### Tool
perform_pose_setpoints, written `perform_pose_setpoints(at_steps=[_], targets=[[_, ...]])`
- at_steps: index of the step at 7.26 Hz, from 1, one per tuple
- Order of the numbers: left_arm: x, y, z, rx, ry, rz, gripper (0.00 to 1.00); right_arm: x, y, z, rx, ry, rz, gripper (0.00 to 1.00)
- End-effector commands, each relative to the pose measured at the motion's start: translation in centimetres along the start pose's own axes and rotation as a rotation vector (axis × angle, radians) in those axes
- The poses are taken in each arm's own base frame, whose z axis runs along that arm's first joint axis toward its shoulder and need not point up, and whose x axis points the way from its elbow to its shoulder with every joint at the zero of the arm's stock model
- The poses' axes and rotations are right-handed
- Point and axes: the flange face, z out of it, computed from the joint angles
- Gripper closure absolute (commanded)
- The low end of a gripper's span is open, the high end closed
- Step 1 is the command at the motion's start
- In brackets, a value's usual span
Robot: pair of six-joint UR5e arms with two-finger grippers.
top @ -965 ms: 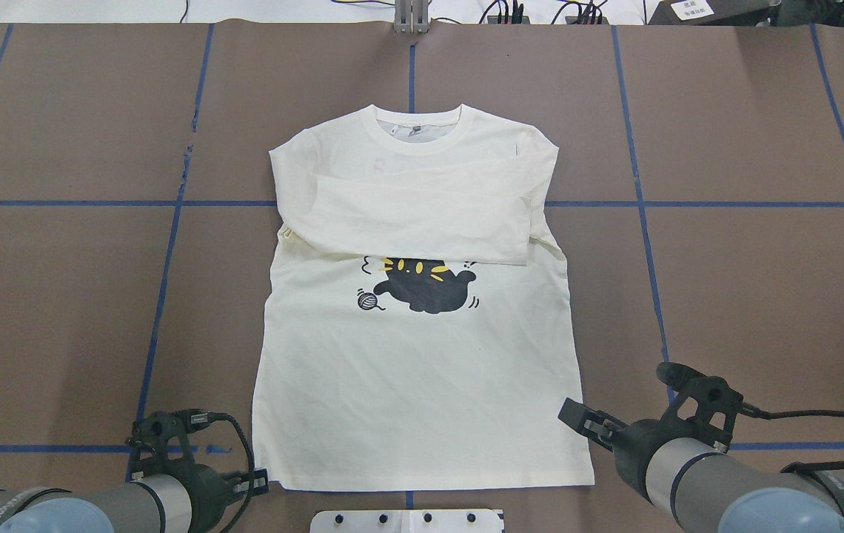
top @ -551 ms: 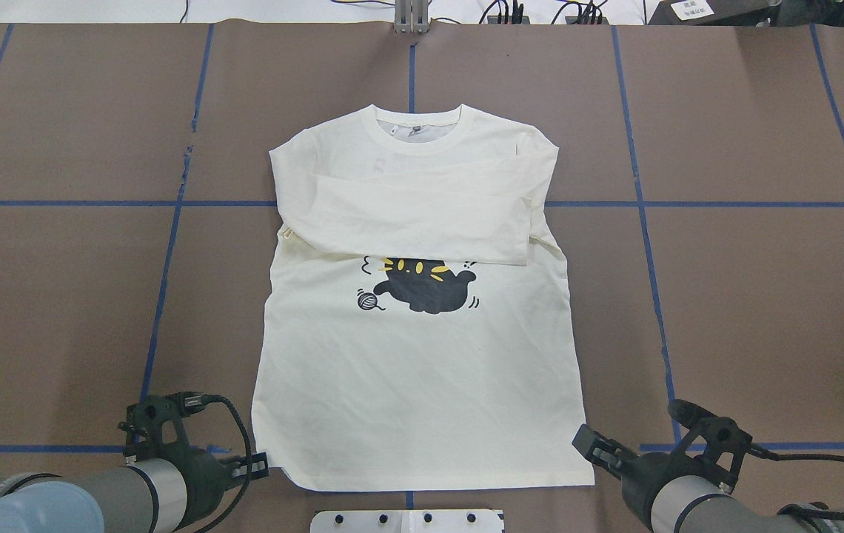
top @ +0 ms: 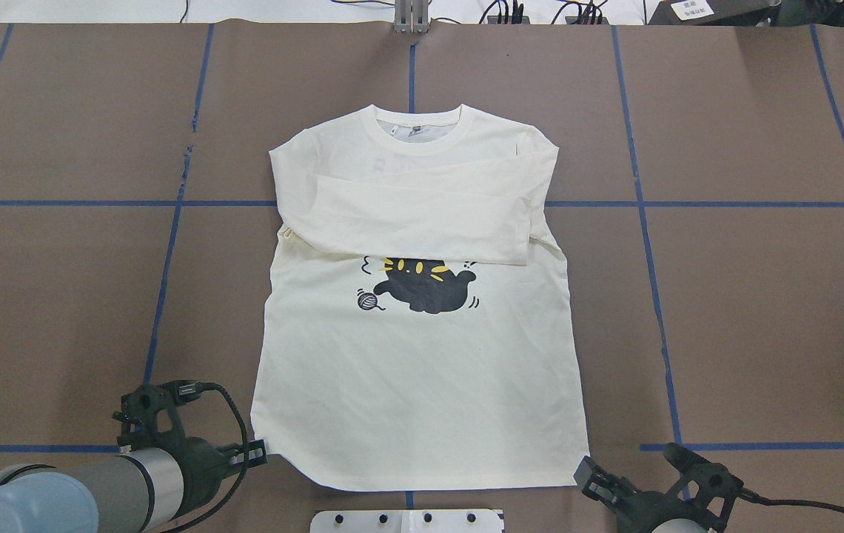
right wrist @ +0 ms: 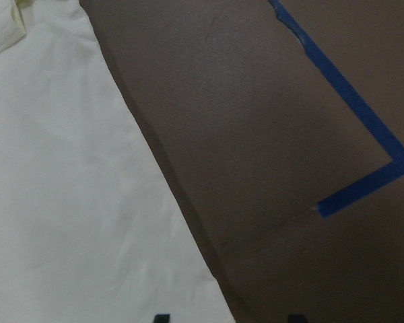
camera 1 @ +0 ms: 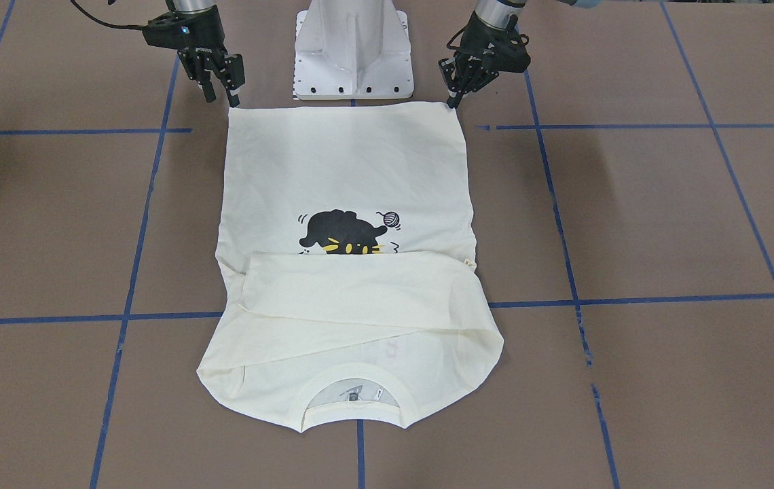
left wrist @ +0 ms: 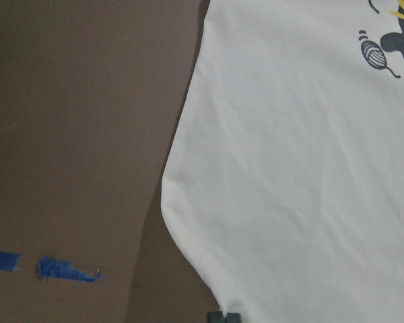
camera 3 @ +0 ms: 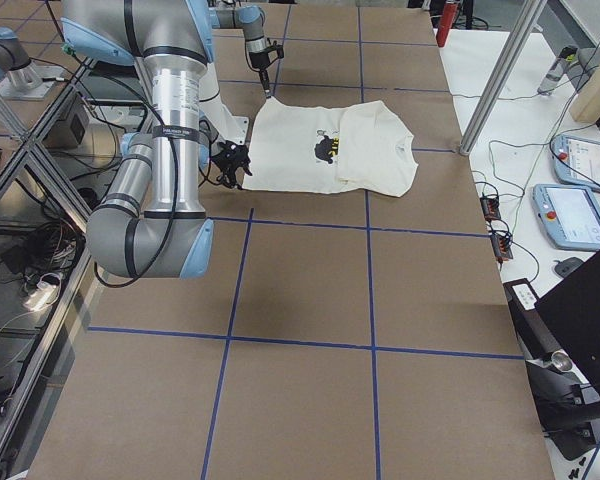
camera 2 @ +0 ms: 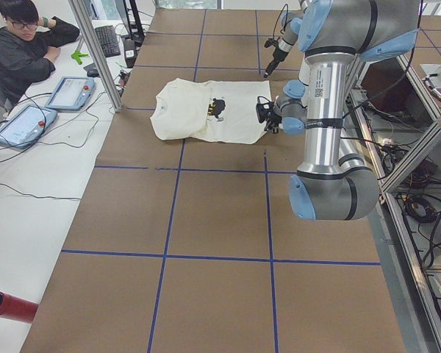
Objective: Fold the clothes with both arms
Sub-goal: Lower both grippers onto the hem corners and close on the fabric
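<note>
The left pincer [top: 258,453] has its tips drawn together at the near-left hem corner of the shirt [top: 422,385], touching its edge; whether cloth is caught between them cannot be told. The right pincer [camera 1: 221,99] is released, fingertips [right wrist: 160,317] spread, low at the near-right hem corner, with the hem edge running between them. The shirt is cream and lies flat, front up, on the middle of the brown counter [top: 762,311], hem toward the robot, collar [top: 416,127] away. Both sleeves [top: 422,218] are folded across the chest and cover the top of the black cat print [top: 429,289]; a yarn ball [top: 367,300] shows beside it. Blue tape lines [top: 762,203] grid the counter. The white pedestal base [camera 1: 353,54] stands just in front of the hem.
</note>
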Motion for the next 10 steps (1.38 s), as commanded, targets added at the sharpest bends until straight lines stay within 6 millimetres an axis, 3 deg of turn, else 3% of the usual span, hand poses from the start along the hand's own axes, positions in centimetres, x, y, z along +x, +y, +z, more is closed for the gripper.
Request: perform_pose_setpoints(at_steps=[1,6,7,8,10], targets=[[0.0,-0.4,-0.2,0.021,0.005,-0.002,1.00,0.6,0.8,1.0,0.014,0.005,0.010,0.38],[-0.1,-0.5,-0.2,0.036,0.006,-0.002,1.00,-0.3,2.7,2.1,0.007,-0.001,0.012,0.47],[-0.1,-0.5,-0.2,0.036,0.006,-0.002,1.00,-0.3,2.6,2.0,0.007,-0.002,0.014,0.66],[-0.1,-0.5,-0.2,0.036,0.006,-0.002,1.00,-0.6,2.3,1.8,0.006,-0.005,0.018,1.00],[-0.2,-0.5,-0.1,0.035,0.003,-0.001,1.00,-0.4,2.1,1.9,0.011,-0.001,0.006,1.00]])
